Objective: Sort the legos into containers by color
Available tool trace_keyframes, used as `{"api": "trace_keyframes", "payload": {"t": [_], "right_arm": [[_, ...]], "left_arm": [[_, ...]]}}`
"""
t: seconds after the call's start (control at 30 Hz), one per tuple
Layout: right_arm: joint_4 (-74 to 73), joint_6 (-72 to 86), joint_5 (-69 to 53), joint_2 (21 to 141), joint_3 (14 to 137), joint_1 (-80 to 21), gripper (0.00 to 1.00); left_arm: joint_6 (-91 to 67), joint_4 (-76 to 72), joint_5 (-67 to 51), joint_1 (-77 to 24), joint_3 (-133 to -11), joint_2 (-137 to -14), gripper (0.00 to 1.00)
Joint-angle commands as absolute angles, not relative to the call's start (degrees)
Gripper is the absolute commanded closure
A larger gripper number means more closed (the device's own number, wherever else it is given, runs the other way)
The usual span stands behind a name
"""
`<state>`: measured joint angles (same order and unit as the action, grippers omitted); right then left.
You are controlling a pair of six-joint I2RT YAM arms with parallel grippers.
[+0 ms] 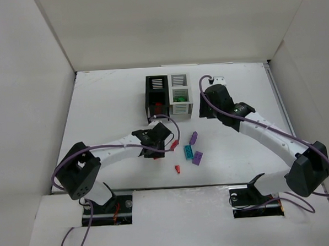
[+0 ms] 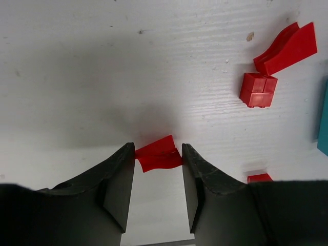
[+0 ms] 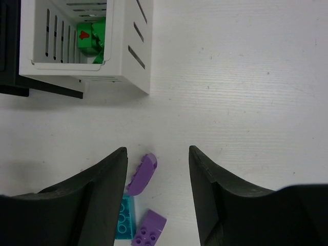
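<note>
LEGO SORT, RED PIECE: Low in the centre of the left wrist view, the left gripper (image 2: 158,149) has its two black fingers narrow against either side of a small red curved plastic brick (image 2: 159,155). The brick is held up off the white table (image 2: 102,77) and is caught only at the very fingertips. The right gripper (image 3: 158,159) hangs half-spread and empty at the bottom of its own view, over a purple curved brick (image 3: 142,174).

The pinch should stay firm during the lift, since so shallow a hold on a smooth curved piece could let it twist or pop free. A straight rise would also spare the red square brick (image 2: 258,90) at upper right.

The likely goal is the black slat-sided bin (image 1: 156,83) at upper centre of the overhead view, whose near compartment shows red. It stands beside the white slat-sided bin (image 1: 179,81), which holds green bricks (image 3: 92,38). The release is best made low inside that compartment.
</note>
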<state>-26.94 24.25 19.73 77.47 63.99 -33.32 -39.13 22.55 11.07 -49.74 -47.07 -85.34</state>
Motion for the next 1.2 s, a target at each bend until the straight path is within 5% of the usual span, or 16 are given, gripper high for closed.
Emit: {"api": "trace_keyframes", "payload": {"t": [0.0, 0.7, 1.17], "right_arm": [[-25.49, 25.40, 21.26, 74.71, 63.64, -32.96, 0.43], [-22.32, 26.63, 18.19, 72.42, 59.15, -32.43, 0.43], [-21.27, 26.63, 16.53, 78.05, 59.77, -32.43, 0.43]], "left_arm": [[-40.52, 27.60, 16.60, -49.92, -54.46, -81.04, 0.71], [-19.95, 23.20, 18.55, -29.18, -95.87, -99.13, 0.69], [-19.16, 22.15, 15.56, -29.71, -92.55, -100.99, 0.66]]}}
